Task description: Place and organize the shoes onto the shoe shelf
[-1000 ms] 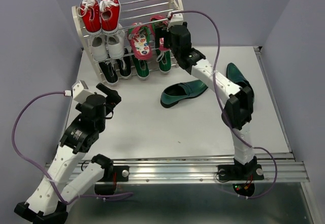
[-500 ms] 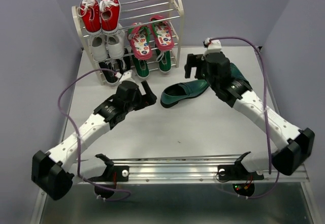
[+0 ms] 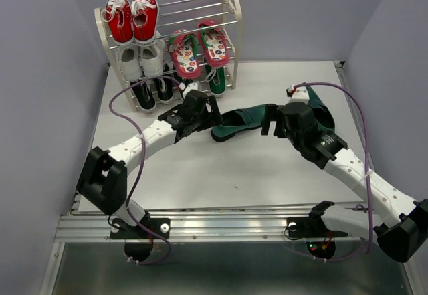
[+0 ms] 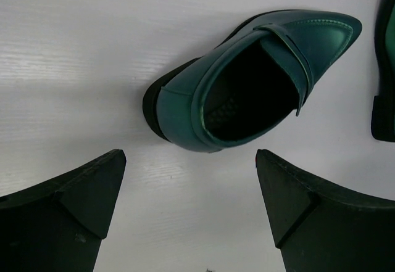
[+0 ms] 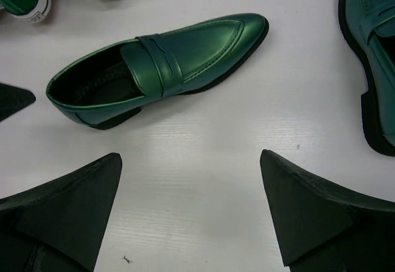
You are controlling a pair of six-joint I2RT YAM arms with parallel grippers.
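Two dark green glossy loafers lie on the white table: one loafer sits between the left gripper and the right gripper, both spread wide and holding nothing, while the second loafer is partly hidden behind the right arm. Behind them, the three-tier cream-framed shoe shelf holds two red-pink flip-flops, two green canvas sneakers, two red sneakers, two white sneakers and two black sneakers.
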